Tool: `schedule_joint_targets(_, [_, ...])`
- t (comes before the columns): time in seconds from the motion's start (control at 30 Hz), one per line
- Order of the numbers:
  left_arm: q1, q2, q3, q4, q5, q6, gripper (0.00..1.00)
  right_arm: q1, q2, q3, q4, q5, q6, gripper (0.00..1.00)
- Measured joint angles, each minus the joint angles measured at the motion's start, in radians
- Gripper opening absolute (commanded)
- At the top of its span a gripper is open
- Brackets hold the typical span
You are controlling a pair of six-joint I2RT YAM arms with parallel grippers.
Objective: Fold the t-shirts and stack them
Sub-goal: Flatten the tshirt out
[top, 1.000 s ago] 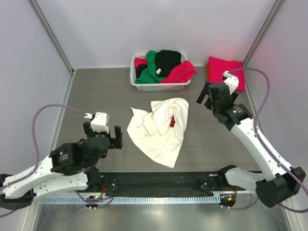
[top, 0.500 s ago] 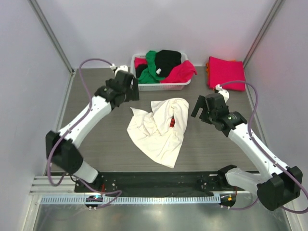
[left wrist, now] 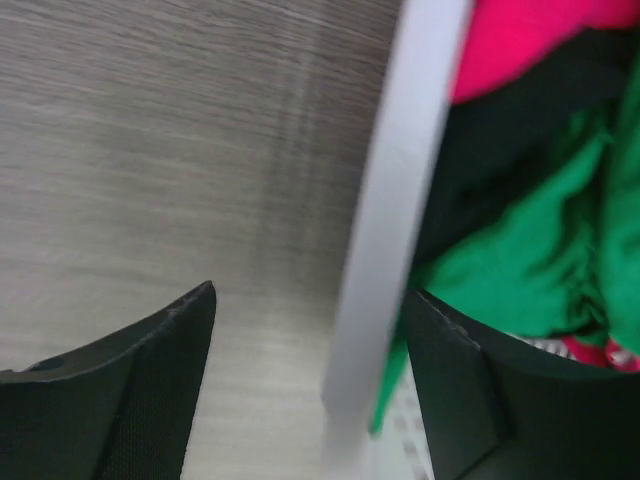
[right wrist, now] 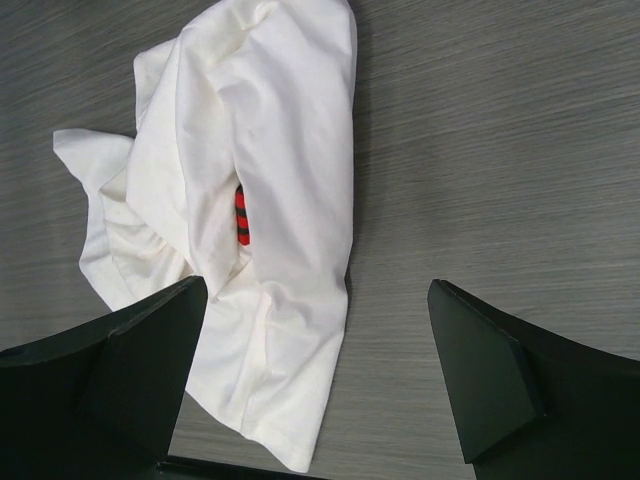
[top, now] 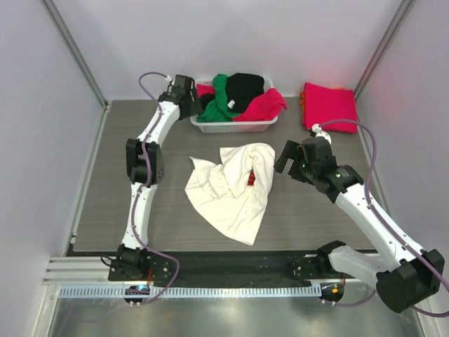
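Observation:
A crumpled cream-white t-shirt (top: 231, 186) lies mid-table, a bit of its red print (top: 251, 180) showing. The right wrist view shows it (right wrist: 250, 180) with the print (right wrist: 240, 222). My right gripper (top: 287, 156) is open and empty, above the shirt's right edge (right wrist: 318, 283). My left gripper (top: 192, 102) is open and empty at the left end of the white basket (top: 231, 127), straddling its rim (left wrist: 400, 200). The basket holds green (top: 221, 98), black (top: 245, 88) and magenta (top: 263, 105) shirts. The left wrist view shows the green one (left wrist: 520, 260) by the right finger.
A folded pink shirt (top: 328, 104) lies on an orange one (top: 303, 98) at the back right corner. Grey walls enclose the table on three sides. A black rail (top: 231, 265) runs along the near edge.
My left arm swung from the near left up across the table to the basket's left end. My right gripper moved a little left and nearer, toward the cream shirt. The shirts have not moved.

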Motion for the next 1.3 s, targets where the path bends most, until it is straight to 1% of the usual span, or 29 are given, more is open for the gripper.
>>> schedule_joint_targets(0.03, [0.009,0.040,0.037,-0.004,0.015,-0.012,0.57,0.000,0.000,0.000,0.000,-0.006,-0.001,0.98])
schedule_joint_targets(0.1, [0.024,0.085,0.069,0.004,0.066,-0.053,0.43,0.000,0.000,0.000,0.000,-0.014,-0.002,0.98])
schedule_joint_targets(0.13, [0.028,0.087,0.073,0.008,0.087,-0.063,0.28,0.000,0.000,0.000,0.000,-0.016,-0.003,0.98])
schedule_joint_targets(0.17, [0.029,0.085,0.074,0.013,0.092,-0.081,0.20,0.000,0.000,0.000,0.000,-0.018,-0.005,0.98])
schedule_joint_targets(0.2, [0.029,0.084,0.072,0.019,0.100,-0.076,0.07,0.000,0.000,0.000,0.000,-0.018,-0.006,0.98])
schedule_joint_targets(0.23, [0.031,0.079,0.063,0.023,0.126,-0.066,0.01,0.000,0.000,0.000,0.000,-0.018,-0.009,0.98])
schedule_joint_targets(0.3, [0.031,0.057,0.025,0.035,0.138,-0.092,0.00,0.000,0.000,0.000,0.000,-0.019,-0.013,0.98])
schedule_joint_targets(0.4, [0.038,-0.013,-0.093,0.058,0.150,-0.127,0.00,0.000,0.000,0.000,0.000,-0.021,-0.018,0.98])
schedule_joint_targets(0.5, [0.055,-0.143,-0.287,0.051,0.145,-0.160,0.00,0.000,0.000,0.000,0.003,-0.023,-0.022,0.98])
schedule_joint_targets(0.6, [0.087,-0.304,-0.520,0.049,0.117,-0.190,0.00,0.000,0.003,0.000,0.011,-0.026,-0.023,0.98])
schedule_joint_targets(0.7, [0.153,-0.509,-0.795,0.039,0.077,-0.241,0.00,0.000,0.007,0.000,0.017,-0.035,-0.023,0.97])
schedule_joint_targets(0.77, [0.220,-0.633,-0.939,0.021,0.051,-0.290,0.00,0.000,0.007,0.000,0.019,-0.043,-0.020,0.97])
schedule_joint_targets(0.9, [0.391,-0.895,-1.236,0.050,0.033,-0.422,0.00,0.004,-0.006,-0.001,0.021,-0.051,-0.011,0.96])
schedule_joint_targets(0.97, [0.453,-0.996,-1.337,0.049,0.002,-0.503,0.00,0.005,-0.024,-0.002,0.020,-0.052,-0.003,0.96])
schedule_joint_targets(1.03, [0.483,-1.065,-1.398,0.043,-0.037,-0.593,0.00,0.005,-0.055,-0.002,0.016,-0.052,0.004,0.96])
schedule_joint_targets(1.13, [0.493,-1.125,-1.432,0.051,-0.086,-0.750,0.00,0.005,-0.100,-0.003,0.002,-0.051,0.008,0.96])
schedule_joint_targets(1.3, [0.493,-1.133,-1.423,0.087,-0.101,-0.889,0.00,0.005,-0.150,-0.005,-0.028,-0.043,0.007,0.96])
